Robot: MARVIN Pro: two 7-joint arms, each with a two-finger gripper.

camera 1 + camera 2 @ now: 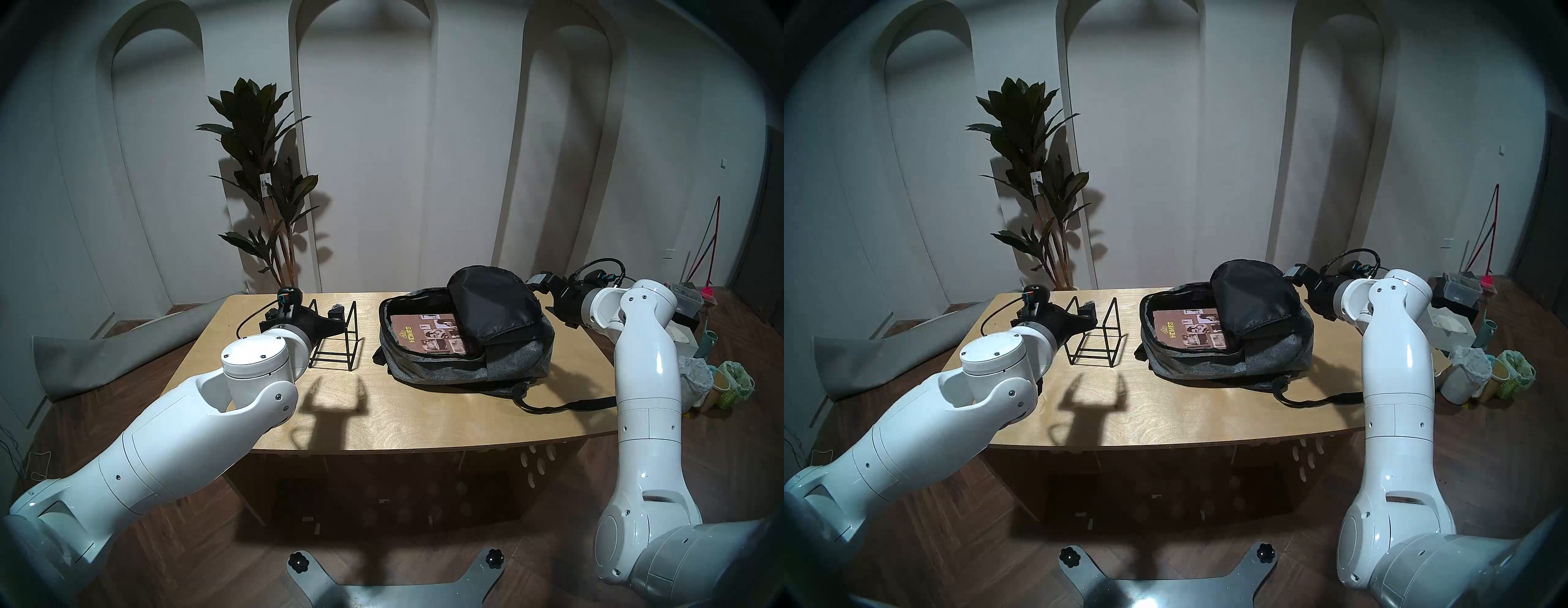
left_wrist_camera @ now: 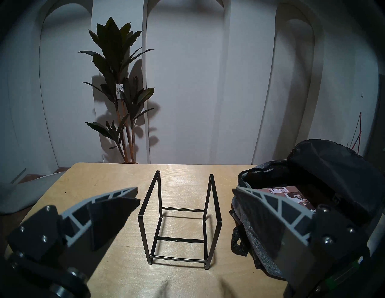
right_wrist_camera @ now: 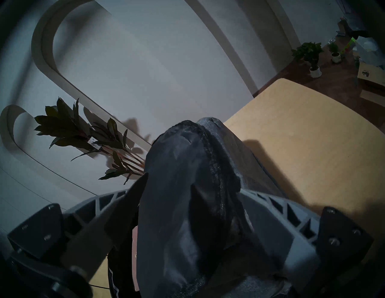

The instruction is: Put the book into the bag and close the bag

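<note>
Right gripper (image 3: pixel 188 199), with black ribbed fingers, sits behind the far right side of the heather-grey fabric backpack (image 1: pixel 466 361), its jaws closed on the raised, black-lined rounded flap (image 1: pixel 492 303), which stands up over the open main compartment. Left gripper (image 2: pixel 185 199) hovers wide apart and empty over the light wooden table (image 1: pixel 403 416), just above the black wire-frame stand (image 2: pixel 179 224), with the backpack just beside its right finger. Inside the open compartment the thick brown rectangular book with yellow "HOMES" lettering (image 1: pixel 424 337) lies flat, cover up, partly under the flap.
</note>
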